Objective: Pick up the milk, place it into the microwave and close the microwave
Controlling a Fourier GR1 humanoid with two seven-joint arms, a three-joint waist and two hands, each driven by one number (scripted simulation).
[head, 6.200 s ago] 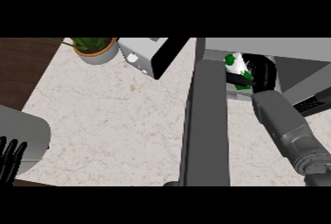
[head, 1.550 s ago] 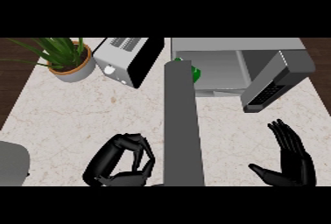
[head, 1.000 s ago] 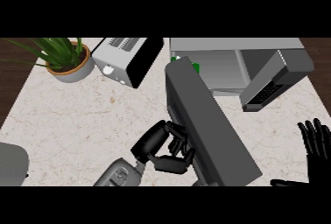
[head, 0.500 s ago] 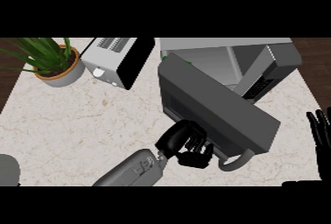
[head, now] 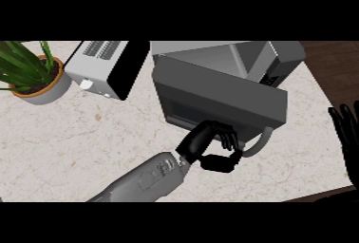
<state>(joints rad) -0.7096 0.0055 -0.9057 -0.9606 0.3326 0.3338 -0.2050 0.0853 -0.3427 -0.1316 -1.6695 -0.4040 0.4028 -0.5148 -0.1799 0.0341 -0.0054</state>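
Contact is made between the left hand (head: 210,151) and the lower edge of the microwave door (head: 224,95), where the hand's fingers (head: 226,138) are curled inward with the thumb tucked below them; nothing is seen to be held inside the curl. The door's pale curved handle (head: 259,144) is found just beside those fingers, on their right, and whether it is touched cannot be told. The grey left forearm (head: 144,182) is brought in diagonally from the lower edge. The door is seen swung most of the way across the front of the microwave (head: 282,59), though a strip of the light cavity is left showing above its top edge. The milk cannot be seen, since most of the cavity is covered by the door. The right hand (head: 345,130) is shown at the right edge, open with fingers straight and pointing up, well apart from the microwave. To the left of the microwave, a toaster (head: 98,64) is placed on the speckled surface (head: 84,137), and farther left a potted plant (head: 32,76) is set near the corner.
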